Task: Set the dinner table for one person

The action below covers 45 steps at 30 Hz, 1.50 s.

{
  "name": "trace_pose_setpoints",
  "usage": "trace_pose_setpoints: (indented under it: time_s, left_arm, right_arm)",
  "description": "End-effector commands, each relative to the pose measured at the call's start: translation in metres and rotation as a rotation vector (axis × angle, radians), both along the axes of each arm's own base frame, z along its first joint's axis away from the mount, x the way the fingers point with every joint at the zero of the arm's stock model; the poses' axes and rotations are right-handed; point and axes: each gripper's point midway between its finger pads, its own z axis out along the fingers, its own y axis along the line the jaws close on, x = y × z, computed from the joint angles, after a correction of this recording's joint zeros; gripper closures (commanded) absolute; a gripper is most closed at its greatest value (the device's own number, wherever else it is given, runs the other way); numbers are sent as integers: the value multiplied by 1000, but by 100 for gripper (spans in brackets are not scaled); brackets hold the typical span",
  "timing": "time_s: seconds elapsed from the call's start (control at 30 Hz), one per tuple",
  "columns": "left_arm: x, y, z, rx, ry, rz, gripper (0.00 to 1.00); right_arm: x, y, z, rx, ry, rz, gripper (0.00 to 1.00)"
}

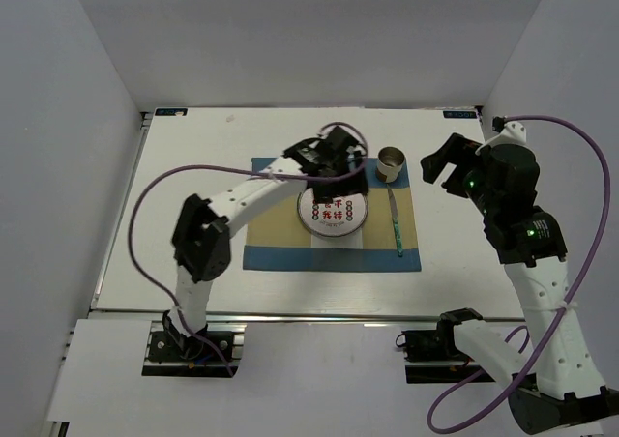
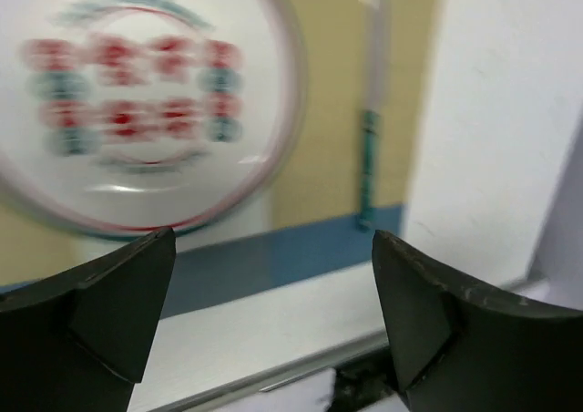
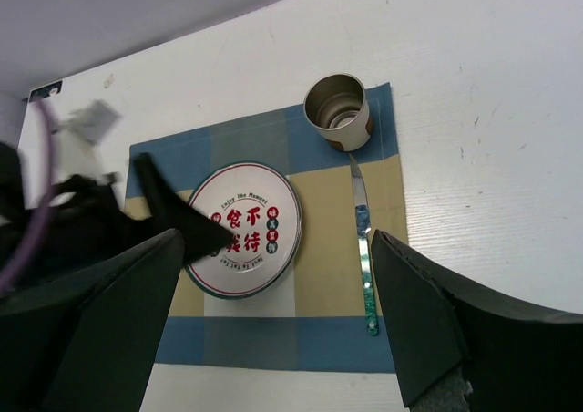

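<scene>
Dinner table (image 1: 193, 147): I see the white top filling the workspace ahead of both arm bases, with its rail along the near edge.
Placemat (image 1: 329, 258): it lies flat mid-table, blue and tan.
Plate (image 1: 334, 215): I find it centred on the placemat, round and white with red and green print.
Knife (image 3: 363, 248): it lies on the mat just right of the plate, green handle toward me.
Cup (image 3: 337, 111): it stands upright on the mat's far right corner, just beyond the blade tip.
Left gripper (image 2: 273, 239): I read its fingers as spread with nothing between them, hanging over the plate.
Right gripper (image 3: 278, 239): its fingers are also apart and hold nothing, raised off to the mat's right.
</scene>
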Motion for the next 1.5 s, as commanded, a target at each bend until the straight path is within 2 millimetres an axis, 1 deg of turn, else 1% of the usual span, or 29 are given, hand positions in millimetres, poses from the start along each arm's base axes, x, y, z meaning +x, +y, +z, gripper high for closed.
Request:
trace_pose_setpoints:
  time_s: [0.0,0.03,0.07,0.1,0.13,0.17,0.23,0.27,0.3,0.33,0.37,0.4,0.5,0.57,0.6,0.67,0.8,0.83,0.9,1.03,1.1,1.13,1.17,1.23,1.27,1.33,1.37,1.43,1.47]
  left_arm:
    - [15,123,-7,205,6,231,2]
    - [14,148,11,186,-23,277,2]
    - [14,200,-12,255,19,365,2]
    - [11,226,0,243,-3,415,2]
    - [9,250,-3,256,10,455,2]
    - [3,292,-19,300,50,520,2]
    - [-3,325,-21,311,58,578,2]
    - [-9,348,-33,321,103,608,2]
    - [-10,354,-37,312,113,614,2]
    - [-16,367,-51,308,152,622,2]
    - [-13,367,-52,310,145,614,2]
    - [-15,376,-64,280,182,636,2]
    - [-23,383,-90,260,269,625,2]
    - [-26,386,-96,256,277,634,7]
    - [-32,389,-101,260,290,645,9]
    - [-36,390,-102,261,283,653,10]
    - [-46,404,-109,281,296,687,13]
    - [-51,406,-114,275,315,696,16]
    - [-47,405,-117,238,286,700,20]
    - [-54,400,-135,184,325,715,25]
    - [-57,399,-144,182,344,718,33]
    - [-59,398,-150,177,351,723,39]
    - [-61,398,-154,179,360,725,53]
    - [-64,397,-159,180,377,731,67]
    - [-65,397,-160,181,380,731,82]
    - [-65,397,-158,184,381,732,93]
    - [-62,399,-154,188,368,736,99]
    - [-57,403,-141,201,342,736,100]
    - [-46,402,-128,204,297,719,100]
  right_arm:
    - [4,5,9,12,-60,30,11]
    - [4,8,6,13,-52,42,11]
    - [4,11,4,18,-47,58,11]
    - [6,13,0,21,-44,68,11]
    - [6,16,-2,29,-41,79,11]
    - [6,21,-5,37,-38,103,11]
    - [10,23,-8,57,-37,105,11]
    - [8,32,-13,74,-23,150,11]
    - [8,35,-16,87,-15,159,11]
    - [10,40,-18,99,-15,185,11]
    - [10,41,-19,106,-13,189,11]
    - [10,44,-19,113,-14,203,11]
    - [10,47,-21,123,-12,219,11]
    - [11,47,-21,121,-16,213,11]
    - [11,46,-22,117,-16,210,11]
    - [10,46,-22,118,-19,213,11]
    - [11,48,-27,120,-15,220,11]
    - [11,49,-28,123,-14,230,11]
    - [12,51,-29,133,-14,234,11]
    - [14,56,-27,146,-16,256,11]
    - [14,57,-27,147,-16,260,11]
    - [14,56,-26,147,-18,257,11]
    - [14,56,-27,145,-16,258,11]
    - [14,56,-25,143,-20,258,11]
    - [14,56,-25,141,-21,258,11]
    - [15,54,-25,137,-21,246,11]
    - [14,54,-25,137,-21,248,11]
    - [14,53,-25,136,-22,243,11]
    - [14,53,-24,137,-22,245,11]
